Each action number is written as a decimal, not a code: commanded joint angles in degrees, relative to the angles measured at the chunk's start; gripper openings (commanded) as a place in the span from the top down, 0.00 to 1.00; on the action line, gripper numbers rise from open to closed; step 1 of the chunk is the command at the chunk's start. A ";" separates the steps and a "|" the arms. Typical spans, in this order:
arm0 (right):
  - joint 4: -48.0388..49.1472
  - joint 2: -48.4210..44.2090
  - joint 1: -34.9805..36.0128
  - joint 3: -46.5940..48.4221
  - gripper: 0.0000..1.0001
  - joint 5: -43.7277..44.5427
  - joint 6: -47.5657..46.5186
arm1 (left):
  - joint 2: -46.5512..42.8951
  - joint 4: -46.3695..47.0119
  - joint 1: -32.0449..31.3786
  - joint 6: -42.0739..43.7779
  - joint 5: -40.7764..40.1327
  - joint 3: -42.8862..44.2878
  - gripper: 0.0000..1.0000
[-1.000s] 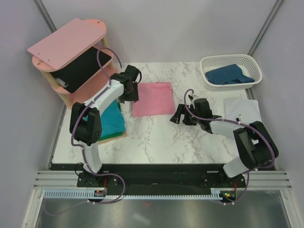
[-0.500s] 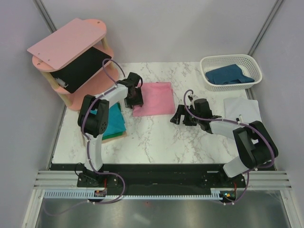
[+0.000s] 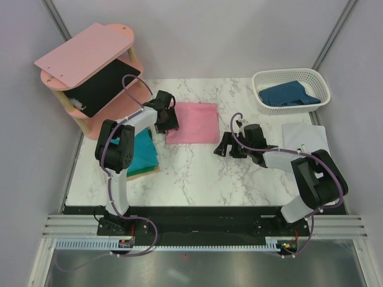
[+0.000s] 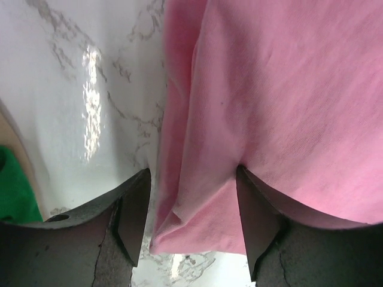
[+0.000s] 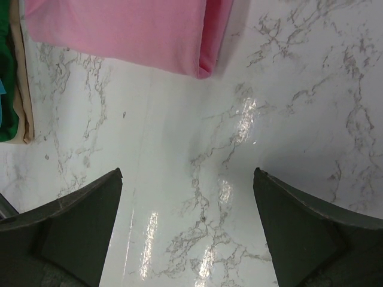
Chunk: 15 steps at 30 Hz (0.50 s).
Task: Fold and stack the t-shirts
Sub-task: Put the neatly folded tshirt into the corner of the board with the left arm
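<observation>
Marble table (image 3: 197, 173) carries the folded pink shirt (image 3: 194, 122) in the middle, toward the far edge. Within the last second the left gripper (image 3: 167, 119) has slid onto the shirt's left hem, so a grip on that hem seems close. Its fingers (image 4: 134, 209) straddle the hem, parted, gripping nothing; the right gripper (image 3: 227, 145) hovers wide open over bare marble

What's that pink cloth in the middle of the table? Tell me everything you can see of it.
The pink t-shirt looks like soft, matte fabric. It is folded into a rough rectangle and lies flat on the marble table. Its stacked layers show along the left side, where it wrinkles slightly. The left gripper sits at that edge, its open fingers on either side of the near corner's fold.
</observation>
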 commanded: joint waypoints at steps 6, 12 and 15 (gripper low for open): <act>0.12 1.28 -0.51 0.30 0.02 -1.19 -0.89 | 9.58 2.60 -1.39 -0.99 3.56 4.11 0.97; -0.50 -0.12 -0.60 0.03 0.02 -1.37 -0.98 | 7.41 -2.32 -1.48 -0.03 3.57 4.21 0.98; -0.59 -0.83 -0.51 -0.23 0.02 -1.45 -0.89 | 0.13 -2.23 -1.48 0.15 1.46 -0.19 0.98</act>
